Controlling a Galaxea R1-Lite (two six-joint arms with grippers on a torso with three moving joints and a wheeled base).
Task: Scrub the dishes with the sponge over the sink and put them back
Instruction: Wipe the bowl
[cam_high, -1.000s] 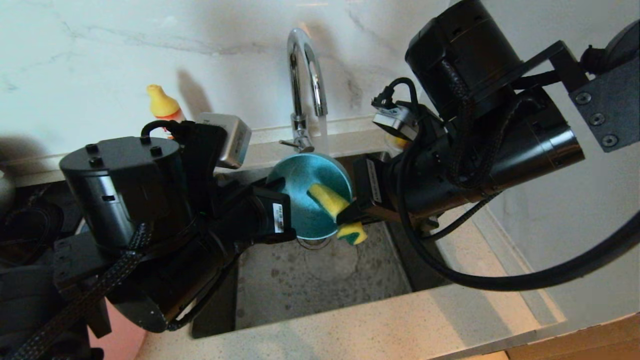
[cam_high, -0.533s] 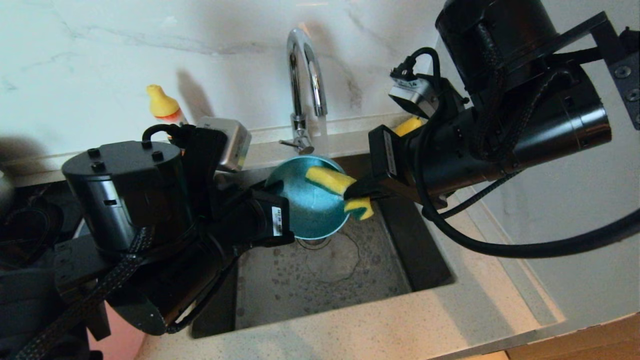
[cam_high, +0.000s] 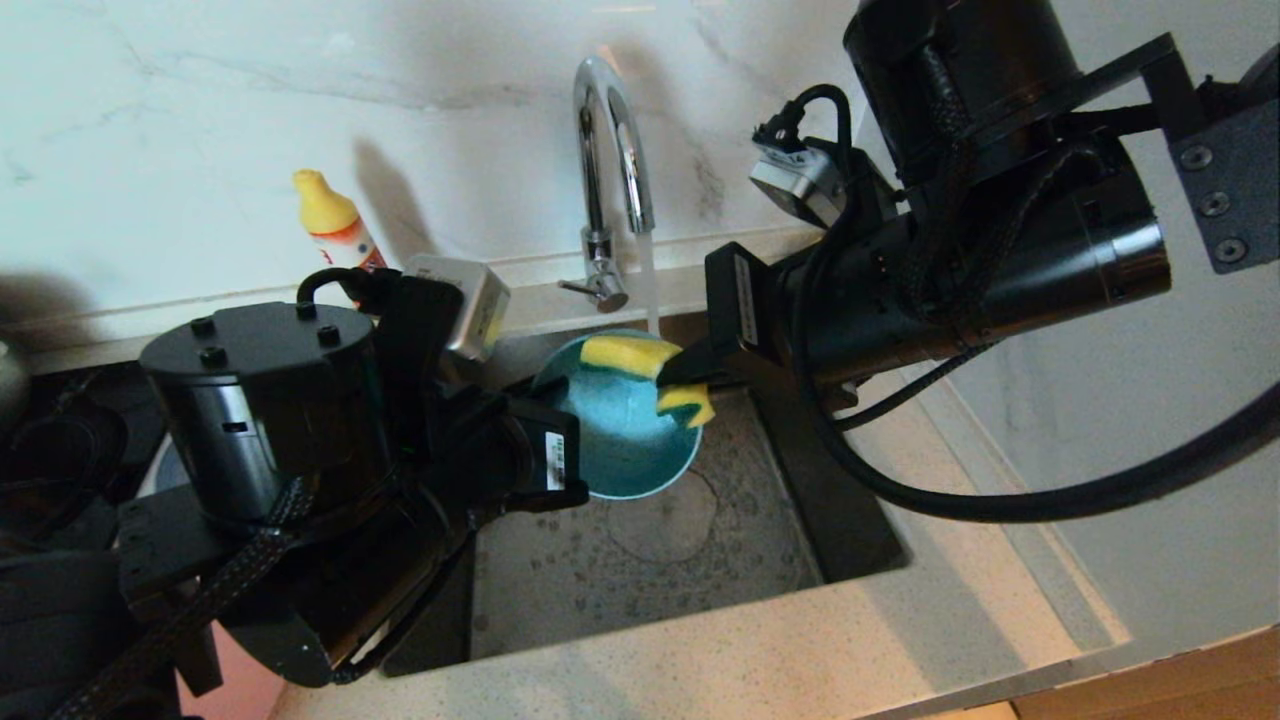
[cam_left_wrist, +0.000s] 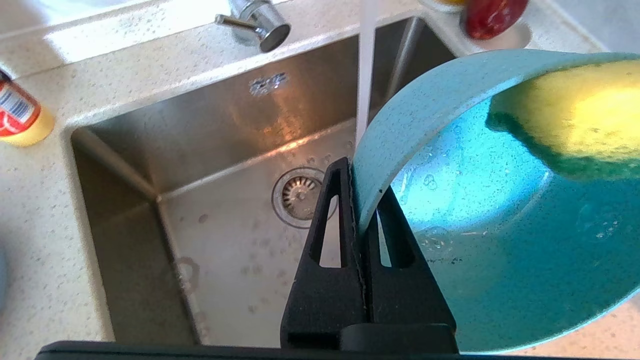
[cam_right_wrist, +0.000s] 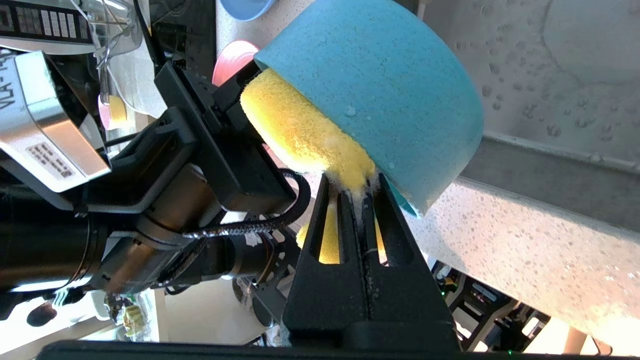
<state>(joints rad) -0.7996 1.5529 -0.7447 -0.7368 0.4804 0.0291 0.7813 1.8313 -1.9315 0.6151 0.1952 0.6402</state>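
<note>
A: Fingers of the left gripper (cam_left_wrist: 361, 220) are clamped on the rim of the teal bowl (cam_high: 625, 440), tilted over the sink (cam_high: 650, 560); the sponge (cam_high: 640, 365) is pinched by the right gripper (cam_right_wrist: 360, 192) against the bowl's inside.

B: Water is seen falling from the tap (cam_high: 610, 150). Any writing?

A: A red-labelled bottle (cam_high: 335, 225) is noted on the worktop (cam_high: 800, 660); its text cannot be read.

matt speckled bowl (cam_left_wrist: 500, 260), brushed-looking steel sink (cam_left_wrist: 210, 135)
</note>
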